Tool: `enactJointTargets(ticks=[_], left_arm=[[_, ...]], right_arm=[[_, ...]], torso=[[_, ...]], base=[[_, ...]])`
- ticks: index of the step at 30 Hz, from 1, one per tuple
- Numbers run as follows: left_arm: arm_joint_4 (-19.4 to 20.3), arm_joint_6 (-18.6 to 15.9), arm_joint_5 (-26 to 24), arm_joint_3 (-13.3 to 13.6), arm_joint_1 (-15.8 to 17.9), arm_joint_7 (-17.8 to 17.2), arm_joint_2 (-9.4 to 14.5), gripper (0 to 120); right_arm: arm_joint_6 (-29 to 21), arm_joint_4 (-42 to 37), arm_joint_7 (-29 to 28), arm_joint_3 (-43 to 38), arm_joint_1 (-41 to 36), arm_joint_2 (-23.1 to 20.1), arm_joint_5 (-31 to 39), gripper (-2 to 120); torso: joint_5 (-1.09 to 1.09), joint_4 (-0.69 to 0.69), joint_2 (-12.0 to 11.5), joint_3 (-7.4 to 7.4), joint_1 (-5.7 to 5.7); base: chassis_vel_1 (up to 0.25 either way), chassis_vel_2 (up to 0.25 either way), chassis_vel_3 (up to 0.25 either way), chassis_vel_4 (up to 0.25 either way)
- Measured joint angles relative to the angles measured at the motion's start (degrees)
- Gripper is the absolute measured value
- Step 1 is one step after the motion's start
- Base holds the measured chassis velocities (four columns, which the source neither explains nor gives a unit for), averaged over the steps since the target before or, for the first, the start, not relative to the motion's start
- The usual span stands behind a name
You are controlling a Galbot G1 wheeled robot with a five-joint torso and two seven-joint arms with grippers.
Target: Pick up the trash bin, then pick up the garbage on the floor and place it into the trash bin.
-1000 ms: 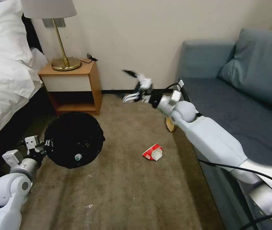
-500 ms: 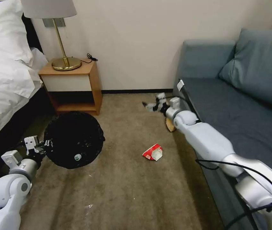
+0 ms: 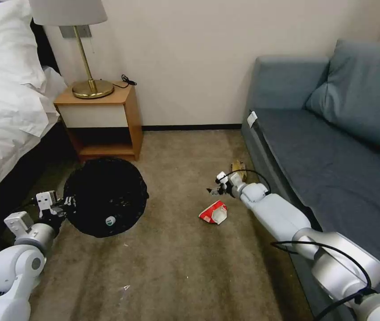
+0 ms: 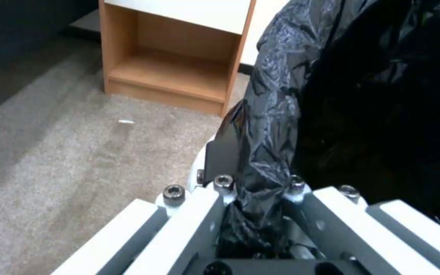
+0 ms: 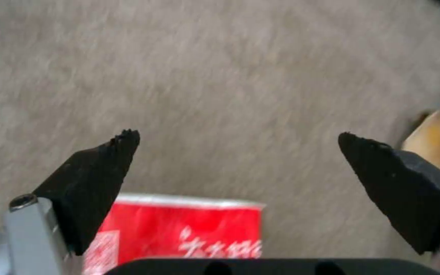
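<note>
Now left gripper (image 4: 258, 214) clamped on trash bin (image 3: 105, 196) rim; right gripper (image 5: 238, 168) jaws wide above one red-and-white packet (image 3: 213, 212).

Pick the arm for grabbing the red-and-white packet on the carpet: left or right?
Right, most likely. The right tool hangs open just above the red-and-white packet, which lies between its fingers in the wrist view. The left tool is shut on the trash bin rim.
</note>
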State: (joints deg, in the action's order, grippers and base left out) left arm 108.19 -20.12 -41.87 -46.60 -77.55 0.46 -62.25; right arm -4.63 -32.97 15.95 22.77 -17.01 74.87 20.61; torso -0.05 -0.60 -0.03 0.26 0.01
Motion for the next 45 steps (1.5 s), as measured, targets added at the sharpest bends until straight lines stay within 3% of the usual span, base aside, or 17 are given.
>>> enactJointTargets(ticks=[2,5,14,20,31,45], left_arm=[[0.2,0.0,0.1,0.0,-0.2,0.0,-0.1,1],[0.8,0.0,0.2,-0.3,-0.9,0.0,-0.1,1],[1.1,0.0,0.5,-0.3,-1.3,0.0,-0.2,1],[1.1,0.0,0.6,-0.2,-1.3,0.0,-0.2,1],[1.4,0.0,0.5,-0.4,-1.4,0.0,0.1,1],[1.5,0.1,-0.6,-0.8,-1.0,0.1,1.2,1]], right_arm=[[-1.1,0.4,-0.8,0.0,-0.8,0.4,0.9,100],[-6.7,1.1,-4.2,-0.4,-2.5,1.4,7.2,100],[-11.8,0.8,-10.1,-1.4,-5.7,2.2,13.3,100],[-12.5,1.1,-12.2,-2.2,-5.9,2.9,16.9,100],[-12.4,3.3,-12.6,-2.1,-4.4,4.6,17.3,100],[-12.6,12.9,-13.3,-2.2,0.1,11.7,12.1,100]], torso=[[-0.01,0.01,0.0,0.00,0.00],[0.00,0.00,0.0,0.00,0.00],[0.00,-0.01,0.0,0.00,0.00],[-0.01,0.01,0.0,0.00,0.00],[0.00,0.01,0.0,0.00,0.00],[-0.01,0.01,0.0,0.00,0.00]], base=[[0.000,0.000,0.000,0.000],[0.000,0.000,0.000,0.000],[0.000,0.000,0.000,0.000],[0.000,0.000,0.000,0.000],[0.000,0.000,0.000,0.000],[0.000,0.000,0.000,0.000]])
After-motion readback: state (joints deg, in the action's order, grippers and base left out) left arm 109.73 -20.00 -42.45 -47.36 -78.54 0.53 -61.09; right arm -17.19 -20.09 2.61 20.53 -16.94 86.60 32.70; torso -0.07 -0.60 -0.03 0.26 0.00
